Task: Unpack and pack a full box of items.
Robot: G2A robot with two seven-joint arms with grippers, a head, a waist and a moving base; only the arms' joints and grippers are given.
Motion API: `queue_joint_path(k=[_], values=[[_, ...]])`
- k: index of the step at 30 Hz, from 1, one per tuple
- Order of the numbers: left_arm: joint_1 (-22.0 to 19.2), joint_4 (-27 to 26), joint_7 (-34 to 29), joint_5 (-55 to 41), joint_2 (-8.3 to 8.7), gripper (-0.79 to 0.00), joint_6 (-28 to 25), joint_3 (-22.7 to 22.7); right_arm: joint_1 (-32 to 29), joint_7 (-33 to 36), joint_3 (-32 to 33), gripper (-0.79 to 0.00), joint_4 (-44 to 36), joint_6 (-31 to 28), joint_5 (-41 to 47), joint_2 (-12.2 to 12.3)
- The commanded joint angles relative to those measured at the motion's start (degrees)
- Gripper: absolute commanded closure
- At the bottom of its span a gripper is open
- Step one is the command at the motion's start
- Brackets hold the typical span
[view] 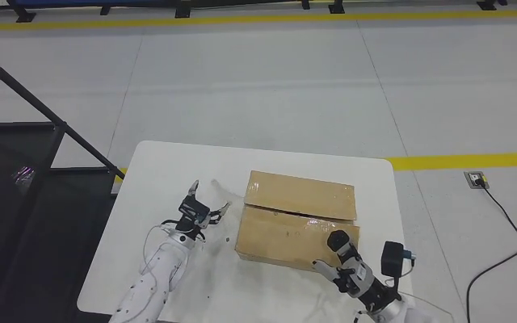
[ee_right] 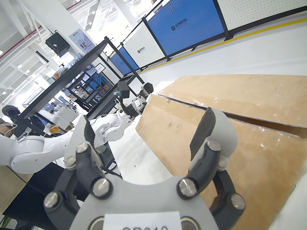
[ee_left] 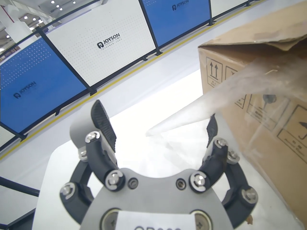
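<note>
Jaws, left gripper (ee_left: 154, 111): spread wide, nothing clamped.
Jaws, right gripper (ee_right: 146, 113): spread wide, nothing clamped.
Left gripper position: low over the table (view: 161, 174), just beside the box (view: 295, 218) on its left side, pointing along that side.
Film strip (ee_left: 191, 113): clear and tapered; it runs from the box's upper edge out over the table. Its tip lines up with the gap between the left gripper's fingers (ee_left: 103, 125). Contact with either finger cannot be told.
Right gripper position: at the box's near edge, toward the right corner. One finger sits over the near top flap; contact cannot be told.
Box: brown cardboard, resting flat on the white table, right of centre. Both top flaps are folded down, with a dark gap along the seam between them.
</note>
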Motion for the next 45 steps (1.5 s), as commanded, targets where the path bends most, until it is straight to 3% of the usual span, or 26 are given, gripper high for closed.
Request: queue_joint_path(k=[1, 11, 23, 31, 45], values=[[1.72, -1.91, -0.44, 0.84, 0.38, -0.785, 0.33, -1.12, 0.41, 0.35, -0.14, -0.785, 0.14, 0.08, 0.14, 0.01], [7.49, -8.75, -3.86, 3.87, 1.85, -0.785, -1.62, -5.62, 2.49, 2.09, -0.84, -0.785, 1.04, 0.31, 1.12, 0.06], [10.29, -10.97, -6.41, 6.82, 2.97, -0.785, -7.1, -8.31, 3.9, 3.0, -1.62, -0.785, 2.02, 0.7, 1.82, 0.08], [6.53, -8.56, -6.8, 4.43, 2.28, -0.785, -11.17, -5.46, 3.79, 3.12, -1.89, -0.785, 1.4, 1.39, 1.52, 0.11], [0.82, -1.83, -4.69, -0.82, 0.36, -0.785, -7.25, -1.95, 2.19, 1.63, -1.58, -0.785, 0.63, 2.33, 0.96, 0.17]])
